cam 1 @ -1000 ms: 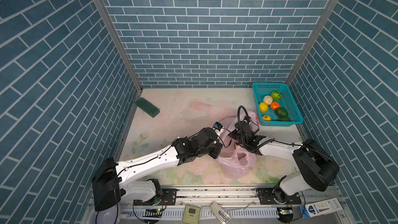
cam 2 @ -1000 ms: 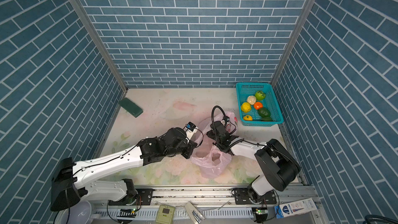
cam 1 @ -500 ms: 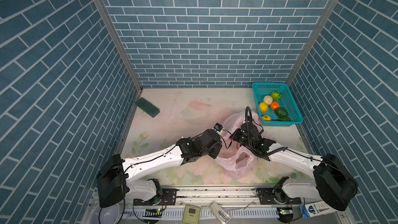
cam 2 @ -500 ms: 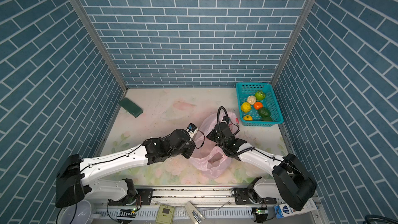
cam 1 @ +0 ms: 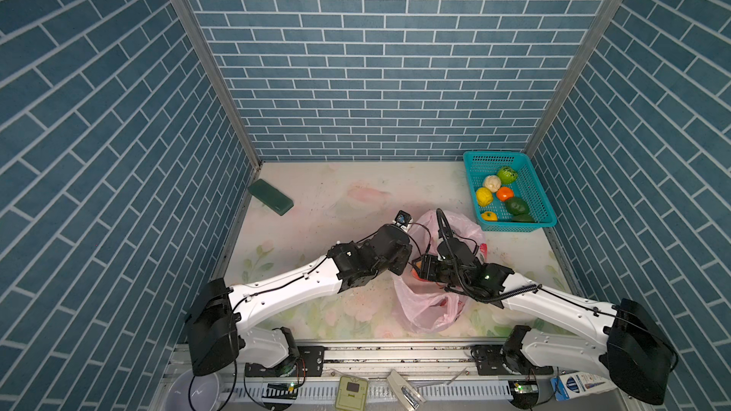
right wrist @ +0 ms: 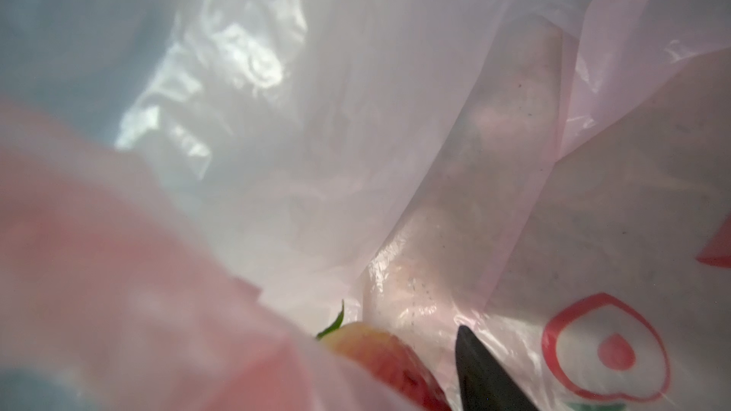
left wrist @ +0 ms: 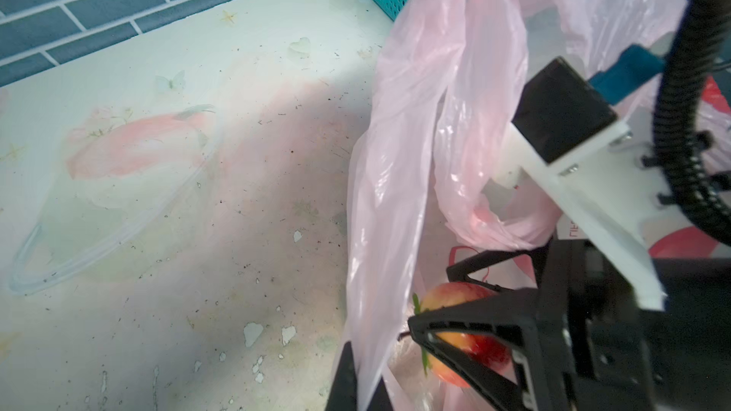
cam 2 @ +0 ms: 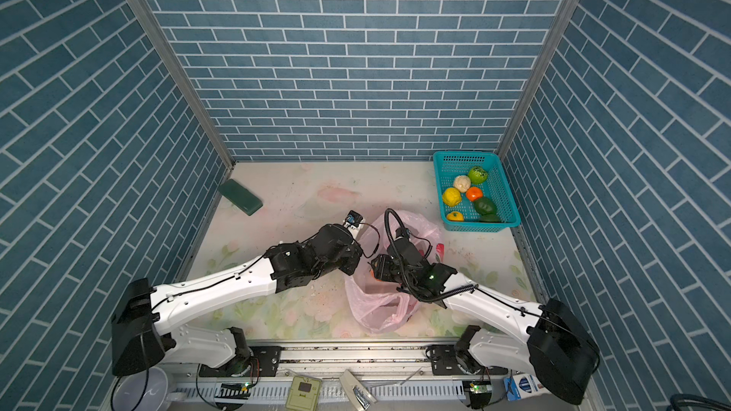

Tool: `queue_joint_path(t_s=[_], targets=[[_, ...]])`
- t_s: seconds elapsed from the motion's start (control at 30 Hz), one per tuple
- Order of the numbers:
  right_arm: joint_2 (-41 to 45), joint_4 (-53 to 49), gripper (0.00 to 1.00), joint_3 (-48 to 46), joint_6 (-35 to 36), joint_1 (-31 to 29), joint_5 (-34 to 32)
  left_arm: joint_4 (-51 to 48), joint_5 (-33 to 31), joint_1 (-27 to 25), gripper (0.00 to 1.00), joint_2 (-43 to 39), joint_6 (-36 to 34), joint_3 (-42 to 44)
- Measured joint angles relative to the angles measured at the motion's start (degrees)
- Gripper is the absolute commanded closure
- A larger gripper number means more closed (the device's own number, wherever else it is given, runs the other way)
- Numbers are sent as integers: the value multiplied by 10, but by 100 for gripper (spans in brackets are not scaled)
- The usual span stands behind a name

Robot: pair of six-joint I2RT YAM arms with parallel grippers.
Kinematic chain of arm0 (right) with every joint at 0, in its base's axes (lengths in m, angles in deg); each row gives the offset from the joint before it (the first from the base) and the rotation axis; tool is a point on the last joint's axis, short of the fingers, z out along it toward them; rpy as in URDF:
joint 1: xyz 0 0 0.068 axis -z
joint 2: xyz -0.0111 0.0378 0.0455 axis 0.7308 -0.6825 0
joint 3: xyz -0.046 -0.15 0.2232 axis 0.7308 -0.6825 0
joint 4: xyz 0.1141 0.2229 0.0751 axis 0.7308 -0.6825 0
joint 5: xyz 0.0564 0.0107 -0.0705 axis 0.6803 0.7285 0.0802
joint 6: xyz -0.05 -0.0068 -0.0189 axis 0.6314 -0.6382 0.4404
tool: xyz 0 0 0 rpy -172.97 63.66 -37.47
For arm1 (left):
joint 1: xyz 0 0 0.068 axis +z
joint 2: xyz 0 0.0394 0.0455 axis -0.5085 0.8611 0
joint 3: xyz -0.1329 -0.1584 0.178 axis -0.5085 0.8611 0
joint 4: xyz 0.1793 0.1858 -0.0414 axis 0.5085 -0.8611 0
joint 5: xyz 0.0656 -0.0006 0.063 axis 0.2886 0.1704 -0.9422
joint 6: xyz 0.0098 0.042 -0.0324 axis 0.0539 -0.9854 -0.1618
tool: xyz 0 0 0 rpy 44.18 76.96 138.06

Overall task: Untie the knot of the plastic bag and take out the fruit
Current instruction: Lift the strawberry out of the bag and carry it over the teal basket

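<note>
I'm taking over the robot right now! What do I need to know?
Left gripper: shut, pinching the pink bag at its edge, mouth open.
Right gripper: jaws closed on a red-and-yellow fruit inside the bag.
Done: bag untied; several fruits sit in the teal basket.
To do: set this fruit down in the bag. I can't tell if more remain.

The left arm (cam 1: 285, 290) and right arm (cam 1: 553, 306) share white tubular links, bulky black joint housings and thin black cables. A ribbed black hose (cam 1: 442, 227) and a green light (cam 1: 490, 276) mark the right one.
</note>
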Motion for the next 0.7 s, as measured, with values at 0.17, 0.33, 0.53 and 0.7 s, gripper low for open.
queue_joint_path(t_s=[0.17, 0.33, 0.53, 0.7], targets=[[30, -30, 49, 10, 14, -10, 2, -8, -5, 7, 100, 10, -14, -15], [78, -65, 50, 10, 19, -16, 3, -20, -17, 10, 100, 10, -28, -19], [108, -91, 50, 10, 21, -18, 11, -37, -25, 15, 100, 10, -38, -29], [125, -116, 49, 19, 24, -20, 15, -39, -28, 15, 100, 10, -46, -39]])
